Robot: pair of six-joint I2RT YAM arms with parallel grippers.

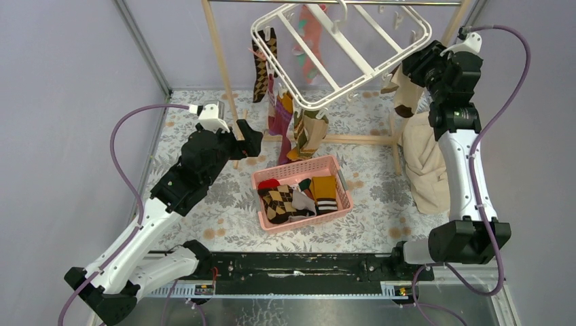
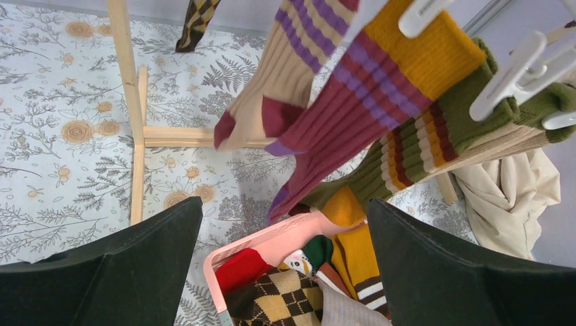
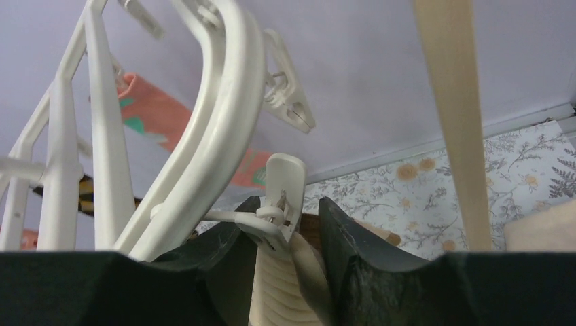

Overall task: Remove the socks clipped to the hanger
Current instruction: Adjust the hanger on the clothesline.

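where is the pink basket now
Top view: the pink basket sits centre on the floral table, just below the socks hanging off the white hanger.

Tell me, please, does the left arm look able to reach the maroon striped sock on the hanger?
Probably yes: the left gripper is open and faces the maroon striped sock, which hangs free over the pink basket with nothing between them.

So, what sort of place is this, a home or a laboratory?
Probably a robot test cell staged as a laundry corner: left arm and right arm mounted side by side, a floral cloth, a white hanger on a metal rail, a pink basket holding socks.
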